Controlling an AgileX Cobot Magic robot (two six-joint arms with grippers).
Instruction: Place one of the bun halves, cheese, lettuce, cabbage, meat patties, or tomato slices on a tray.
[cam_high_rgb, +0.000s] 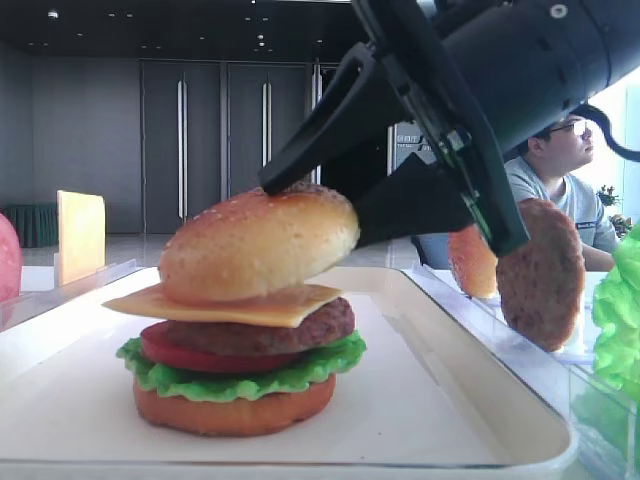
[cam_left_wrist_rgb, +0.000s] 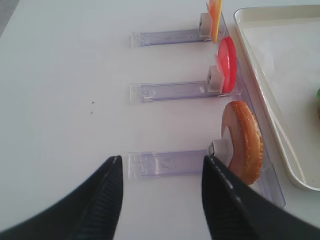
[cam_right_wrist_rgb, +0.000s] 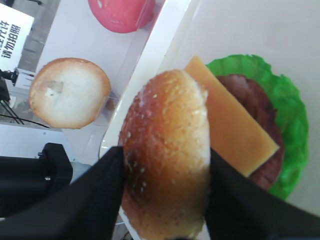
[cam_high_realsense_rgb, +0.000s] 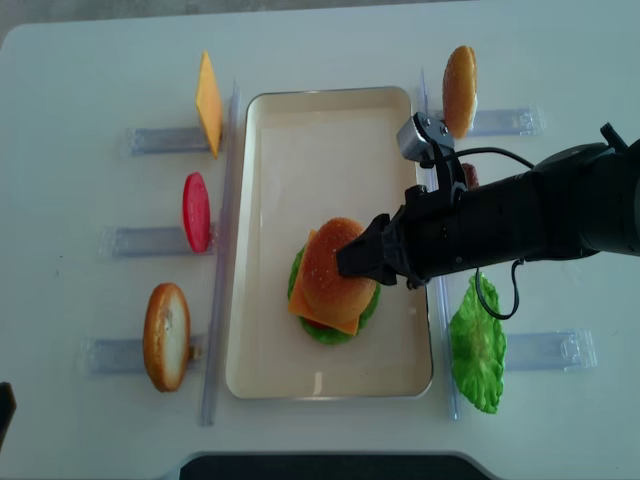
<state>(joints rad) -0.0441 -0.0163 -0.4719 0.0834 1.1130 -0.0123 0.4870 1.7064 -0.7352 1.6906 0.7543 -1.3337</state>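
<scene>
Topping stack: top bun (cam_high_rgb: 258, 247) rested tilted on cheese (cam_high_rgb: 235, 303), tray (cam_high_rgb: 440, 400) centre. Right gripper (cam_high_rgb: 325, 205) fingers flanking bun, contact unclear. Risk: bun dragged off if fingers snag during withdrawal.

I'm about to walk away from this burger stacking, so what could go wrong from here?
1. The top bun sits tilted on the cheese, its right end raised between the right gripper fingers; once released it may slide off.
2. The fingers lie close against the bun, so pulling back could drag it and shift the stack on the tray.
3. The cheese overhangs the patty on the left and could tip under an off-centre bun.
</scene>
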